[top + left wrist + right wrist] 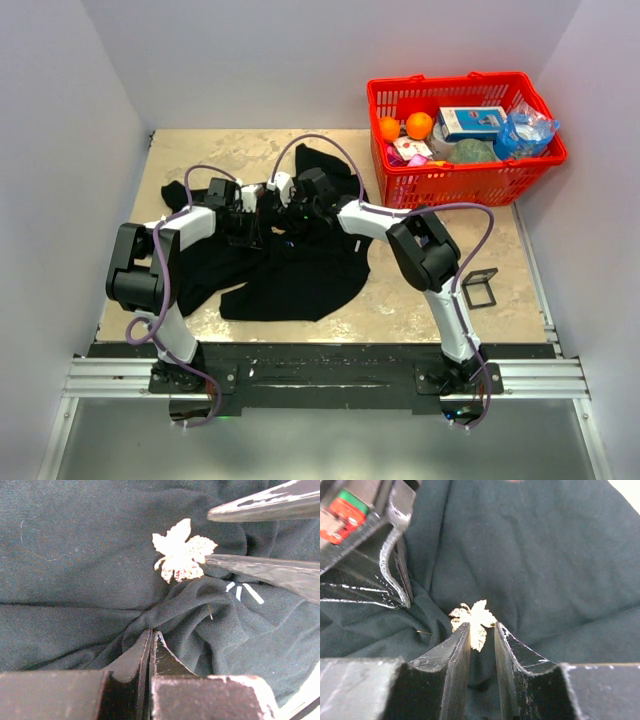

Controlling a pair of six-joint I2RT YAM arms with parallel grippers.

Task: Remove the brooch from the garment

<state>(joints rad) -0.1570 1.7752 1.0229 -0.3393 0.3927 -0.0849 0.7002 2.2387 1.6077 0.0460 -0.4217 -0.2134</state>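
The black T-shirt (300,280) lies crumpled on the table. A pale gold leaf-shaped brooch (182,552) is pinned to it, and its thin pin (210,612) pokes out of a fold. My left gripper (151,631) is shut on a bunched fold of the cloth just below the brooch. My right gripper (482,626) is open, its fingers (260,572) either side of the brooch (472,620), one tip touching its edge. In the top view both grippers meet over the shirt, left (252,215) and right (282,212), and almost hide the brooch.
A red basket (450,185) with oranges, a box and packets stands at the back right. A small black frame (480,288) lies on the table by the right arm. White label marks (242,592) show on the cloth. The left gripper body (380,565) crowds the right wrist view.
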